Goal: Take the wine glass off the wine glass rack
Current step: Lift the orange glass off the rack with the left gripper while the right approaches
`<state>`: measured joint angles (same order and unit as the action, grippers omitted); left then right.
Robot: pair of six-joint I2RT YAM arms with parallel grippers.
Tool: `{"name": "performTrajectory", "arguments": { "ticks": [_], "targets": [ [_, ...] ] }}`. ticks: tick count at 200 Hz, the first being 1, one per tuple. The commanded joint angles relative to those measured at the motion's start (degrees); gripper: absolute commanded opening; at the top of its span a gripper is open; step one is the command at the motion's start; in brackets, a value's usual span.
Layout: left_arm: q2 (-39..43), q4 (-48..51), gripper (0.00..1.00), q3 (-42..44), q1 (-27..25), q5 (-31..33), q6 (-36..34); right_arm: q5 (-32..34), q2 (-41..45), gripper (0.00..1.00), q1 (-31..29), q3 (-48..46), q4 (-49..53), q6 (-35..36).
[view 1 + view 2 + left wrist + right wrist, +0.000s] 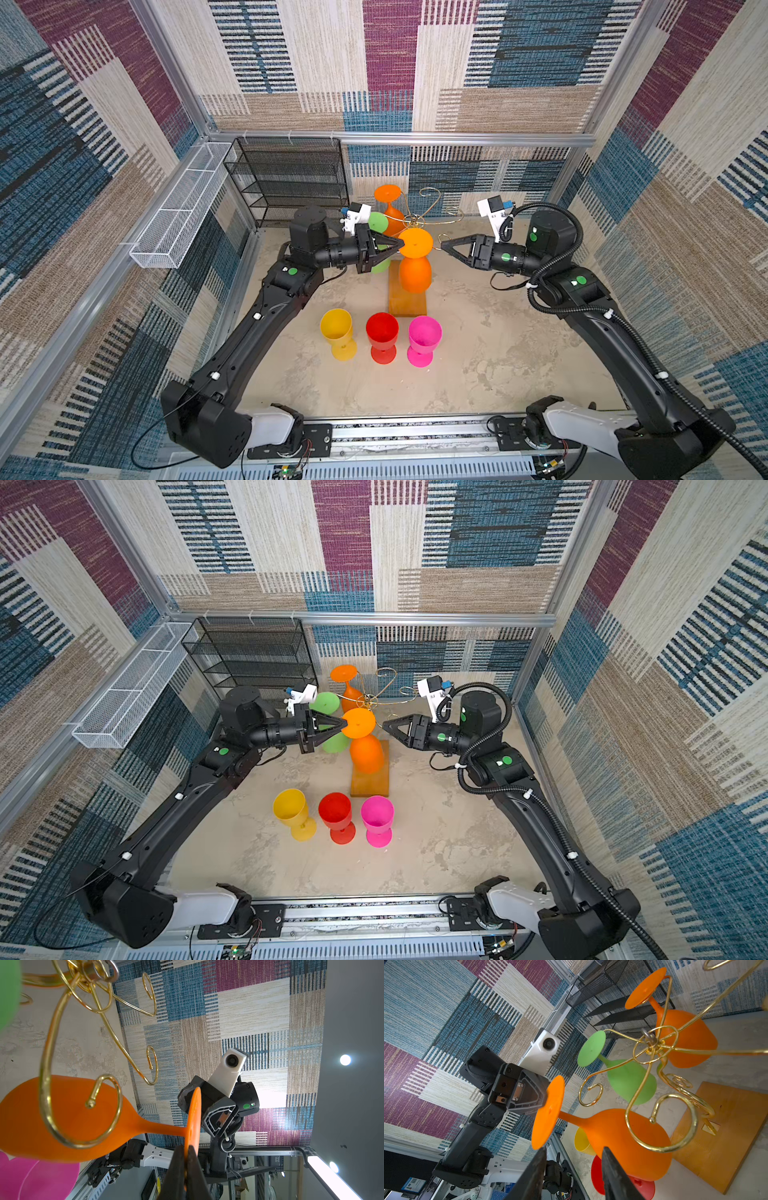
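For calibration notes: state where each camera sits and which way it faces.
Top views: high in front, looking down on the wine glass rack; both arms show.
Left wrist: on left arm, facing right arm past left pincer, shut on orange wine glass.
Right wrist: on right arm, facing left arm past open right pincer.
Shared: both wrist views see that glass and rack.

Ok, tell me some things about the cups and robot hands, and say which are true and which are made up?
The left gripper pinches the near orange glass by its foot. True.
The right gripper holds the green glass. False: it is open and holds nothing.
The yellow glass, red glass and pink glass stand upright on the table. True.
Only one orange glass is here. False: a second orange glass hangs on the wine glass rack.
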<state>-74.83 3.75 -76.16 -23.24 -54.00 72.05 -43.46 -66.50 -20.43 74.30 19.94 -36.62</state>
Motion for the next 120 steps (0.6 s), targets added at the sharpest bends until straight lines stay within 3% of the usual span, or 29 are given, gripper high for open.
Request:
{"name": "performTrajectory", "arguments": {
  "ticks": [1,48,92,120],
  "targets": [
    [3.55,-1.07,0.0,0.4,0.04,-1.62,1.36,0.37,0.82,0.46,0.37,0.91,-2.15,-0.56],
    [9.57,-7.64,0.0,-1.06,0.04,-4.6,8.2,0.31,0.93,0.47,0.78,0.6,-5.32,-1.69],
    [10.34,-12.8,0.0,-6.07,0.22,-6.2,9.86,1.92,1.28,0.48,1.1,0.66,-7.58,-2.01],
    [10.19,-17.74,0.0,-8.06,0.81,-3.71,9.24,3.28,4.03,0.5,1.35,-1.71,-12.58,-2.26]
  ]
}}
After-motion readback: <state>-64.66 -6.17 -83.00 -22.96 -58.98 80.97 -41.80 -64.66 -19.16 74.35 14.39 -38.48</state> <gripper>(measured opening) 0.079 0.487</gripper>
